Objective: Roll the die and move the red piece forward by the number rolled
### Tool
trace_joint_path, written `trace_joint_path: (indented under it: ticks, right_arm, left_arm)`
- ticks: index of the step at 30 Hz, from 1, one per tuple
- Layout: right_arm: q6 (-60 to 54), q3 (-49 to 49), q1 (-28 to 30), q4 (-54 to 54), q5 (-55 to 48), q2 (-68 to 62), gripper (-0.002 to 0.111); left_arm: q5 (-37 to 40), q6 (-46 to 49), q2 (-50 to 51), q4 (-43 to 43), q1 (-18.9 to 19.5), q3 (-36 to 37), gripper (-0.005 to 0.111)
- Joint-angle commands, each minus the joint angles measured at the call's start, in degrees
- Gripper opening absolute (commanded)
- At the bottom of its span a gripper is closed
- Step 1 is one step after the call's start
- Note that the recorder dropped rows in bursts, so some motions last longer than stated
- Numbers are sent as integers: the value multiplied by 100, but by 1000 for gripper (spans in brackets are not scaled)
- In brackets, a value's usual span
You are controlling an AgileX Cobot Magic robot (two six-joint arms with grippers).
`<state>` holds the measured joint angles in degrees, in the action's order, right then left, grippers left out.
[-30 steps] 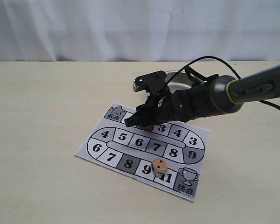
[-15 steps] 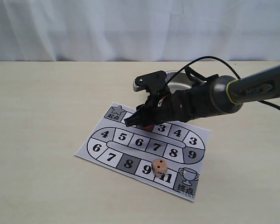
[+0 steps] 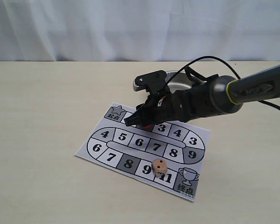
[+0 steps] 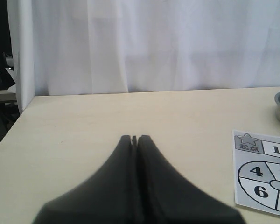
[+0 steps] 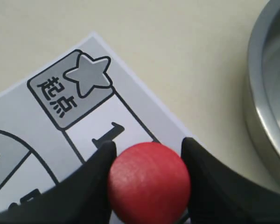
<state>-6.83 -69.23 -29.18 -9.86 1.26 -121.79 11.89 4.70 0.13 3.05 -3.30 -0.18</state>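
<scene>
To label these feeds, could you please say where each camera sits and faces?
Exterior: off the arms, above the table, looking down at the board; shows the right gripper and its arm.
Left wrist: low over the table, facing the curtain; shows the shut left gripper.
Right wrist: close above the red piece; shows fingers flanking it.
Shared: all see the board's star square.

Looks like a robot lab test setup, not anyone's home: bare pale table (image 3: pixel 37 116), white curtain (image 3: pixel 130 28) hung as a backdrop behind the arm (image 3: pixel 200 100), loose cable (image 3: pixel 210 58) over it, and a printed paper board (image 3: pixel 107 145) under the right gripper (image 3: pixel 139 122), steel bowl (image 5: pixel 259 70) just behind.
</scene>
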Motion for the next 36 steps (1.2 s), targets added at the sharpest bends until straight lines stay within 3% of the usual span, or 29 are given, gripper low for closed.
trace_joint_path:
  ticks: [1, 5, 20, 29, 33, 36]
  right_arm:
    - [2, -3, 37, 11, 107, -1, 49]
    - [2, -3, 37, 11, 107, -1, 62]
    - [2, -3, 37, 11, -45, 584, 62]
    - [2, -3, 37, 25, -917, 1158, 62]
    - [2, -3, 37, 52, -1308, 1399, 51]
    - [2, -3, 37, 52, -1562, 1573, 34]
  left_arm:
    - [-66, -21, -13, 10, -9, 18, 0]
    - [-66, -21, -13, 10, -9, 18, 0]
    - [-66, -21, -13, 10, -9, 18, 0]
    - [-66, -21, -13, 10, -9, 18, 0]
    - [-66, -21, -13, 10, -9, 18, 0]
    - [-66, -21, -13, 10, -9, 18, 0]
